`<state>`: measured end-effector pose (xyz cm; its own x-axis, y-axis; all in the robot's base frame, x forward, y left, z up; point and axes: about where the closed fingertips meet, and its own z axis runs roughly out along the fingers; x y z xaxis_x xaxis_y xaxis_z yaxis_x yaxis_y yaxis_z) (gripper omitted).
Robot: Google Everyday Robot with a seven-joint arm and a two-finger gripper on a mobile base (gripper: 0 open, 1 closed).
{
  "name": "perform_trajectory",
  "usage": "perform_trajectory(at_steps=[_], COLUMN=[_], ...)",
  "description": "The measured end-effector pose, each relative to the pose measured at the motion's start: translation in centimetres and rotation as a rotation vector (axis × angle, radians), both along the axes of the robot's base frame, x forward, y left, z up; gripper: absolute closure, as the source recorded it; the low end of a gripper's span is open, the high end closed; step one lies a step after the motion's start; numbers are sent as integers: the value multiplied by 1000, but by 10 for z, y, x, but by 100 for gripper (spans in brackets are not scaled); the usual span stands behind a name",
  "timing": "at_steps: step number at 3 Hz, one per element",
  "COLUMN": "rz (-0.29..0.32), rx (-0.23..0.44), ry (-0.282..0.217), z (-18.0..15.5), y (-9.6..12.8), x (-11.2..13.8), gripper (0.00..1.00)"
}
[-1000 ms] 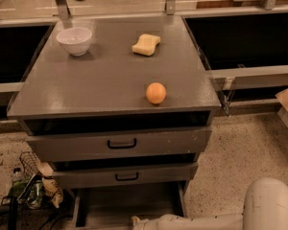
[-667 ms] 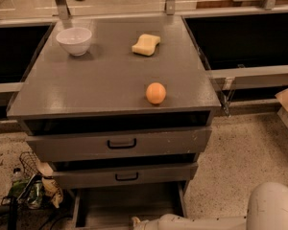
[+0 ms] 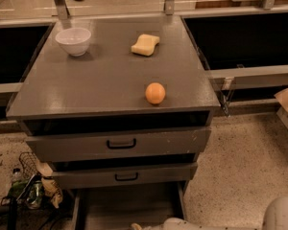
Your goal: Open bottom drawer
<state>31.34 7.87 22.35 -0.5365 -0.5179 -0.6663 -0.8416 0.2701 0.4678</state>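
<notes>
At the bottom edge of the view, the tool (image 3: 136, 226) is sitting about as high as it was a second ago, over the near end of the bottom drawer (image 3: 127, 202). The white arm (image 3: 197, 223) behind it is shifting toward the frame edge. The rounded white shoulder (image 3: 281, 214) in the lower right corner is showing less of itself than before. Only a pale tip of the tool is peeking into view, so whether it is open, closed or gripping anything cannot be told. The bottom drawer is standing pulled out beneath the other two, about as far as earlier, with its flat grey floor lying bare and its front running off the frame.

Above it, the middle drawer (image 3: 158, 175) and the top drawer (image 3: 173, 142) are sitting closed or nearly so, each carrying a black loop handle. On the bench (image 3: 101, 87), a bowl (image 3: 73, 40), a sponge (image 3: 145, 44) and an orange (image 3: 155, 93) are resting well apart, none having shifted. Left of the cabinet, a wire basket (image 3: 29, 163) and some loose clutter (image 3: 36, 190) are crowding the floor (image 3: 240, 162) just beside the open drawer's side.

The bench top is showing as matte grey with a dull sheen. The bowl is looking white and round, the sponge yellow with wavy edges, the orange smooth. The floor is appearing pale and speckled.
</notes>
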Motion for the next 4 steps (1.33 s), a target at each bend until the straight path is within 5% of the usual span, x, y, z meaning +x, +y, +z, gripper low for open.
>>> perform_trajectory(at_steps=[4], rz=[78], rx=[31], ry=[12], z=[8], y=[-10], x=[-31], gripper=[0])
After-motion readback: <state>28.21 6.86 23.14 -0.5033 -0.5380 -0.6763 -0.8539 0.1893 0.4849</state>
